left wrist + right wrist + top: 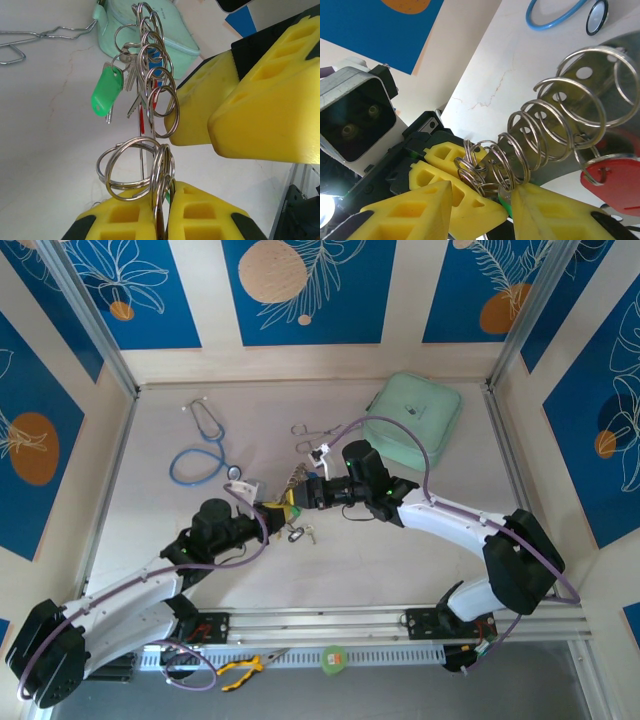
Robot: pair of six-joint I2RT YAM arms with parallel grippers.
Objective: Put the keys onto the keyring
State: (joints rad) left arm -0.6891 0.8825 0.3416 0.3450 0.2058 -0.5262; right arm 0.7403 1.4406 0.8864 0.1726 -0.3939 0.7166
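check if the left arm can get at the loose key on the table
Probably not yet: the loose key lies close beside the left gripper with nothing between, but that gripper is shut on the ring chain.

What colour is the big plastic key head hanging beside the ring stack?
The key head is green; the left wrist view shows it best.
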